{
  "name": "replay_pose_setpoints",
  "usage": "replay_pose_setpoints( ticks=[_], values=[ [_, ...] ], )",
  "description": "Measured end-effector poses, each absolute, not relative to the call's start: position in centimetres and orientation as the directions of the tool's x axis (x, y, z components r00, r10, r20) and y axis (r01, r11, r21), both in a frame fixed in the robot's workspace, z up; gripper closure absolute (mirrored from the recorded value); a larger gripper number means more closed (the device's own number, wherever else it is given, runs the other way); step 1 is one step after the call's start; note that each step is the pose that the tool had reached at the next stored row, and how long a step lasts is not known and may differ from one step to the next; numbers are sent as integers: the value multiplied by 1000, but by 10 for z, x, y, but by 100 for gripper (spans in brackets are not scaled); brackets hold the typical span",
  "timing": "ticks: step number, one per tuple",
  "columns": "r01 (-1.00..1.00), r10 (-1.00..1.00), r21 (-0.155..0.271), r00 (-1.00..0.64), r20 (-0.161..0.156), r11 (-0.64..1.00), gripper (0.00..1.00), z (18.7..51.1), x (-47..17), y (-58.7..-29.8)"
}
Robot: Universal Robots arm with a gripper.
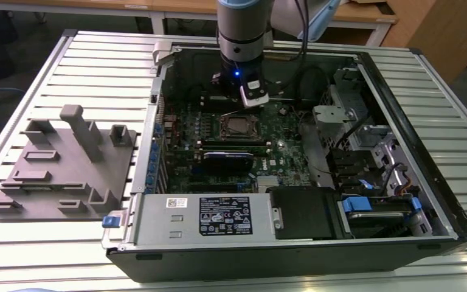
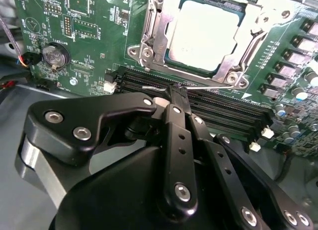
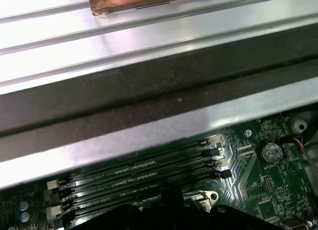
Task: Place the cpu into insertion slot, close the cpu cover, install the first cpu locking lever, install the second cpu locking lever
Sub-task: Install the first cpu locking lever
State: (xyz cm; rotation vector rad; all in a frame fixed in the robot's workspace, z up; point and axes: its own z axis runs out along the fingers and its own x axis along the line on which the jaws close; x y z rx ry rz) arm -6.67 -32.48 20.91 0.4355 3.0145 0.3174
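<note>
- gripper (image 2: 176,93): its two black fingers are pressed together with no gap at the tips, which sit right at a thin silvery locking lever (image 2: 151,88). whether the rod is actually pinched i cannot tell. if the hold is only on its edge, the springy wire may slip free and snap away.
- memory slots (image 2: 223,108) run just under the tips. a push that goes too low would scrape them or their latches rather than move the lever.
- cpu (image 2: 203,34) lies flat in the insertion slot (image 2: 237,80), with the cpu cover (image 2: 154,36) down around its metal top. should the cover not be fully seated, forcing the lever could load the chip unevenly and harm the contacts beneath.
- motherboard (image 2: 89,36) beyond carries small parts and a coin cell (image 2: 53,55). a lever that misses its catch and swings wide could strike them.
</note>
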Motion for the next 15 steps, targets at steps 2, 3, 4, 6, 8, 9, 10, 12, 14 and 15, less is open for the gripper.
replay_pose_setpoints(
  ticks=[2,3,4,6,8,9,10,12,14,15],
  values=[
    [275,291,215,-955,-49,937,90,209,-67,-324],
    [275,291,215,-955,-49,937,90,209,-67,-324],
    [275,291,215,-955,-49,937,90,209,-67,-324],
    [275,291,215,-955,-49,937,90,209,-67,-323],
    [275,291,215,-955,-48,937,90,209,-67,-323],
    [275,291,216,-955,-48,937,90,209,-67,-323],
    [275,292,216,-955,-48,937,90,208,-67,-323],
    [275,291,217,-955,-48,937,90,208,-67,-323],
    [275,291,217,-955,-48,937,90,207,-67,-323],
    [275,292,217,-955,-48,937,90,207,-67,-323]
  ],
)
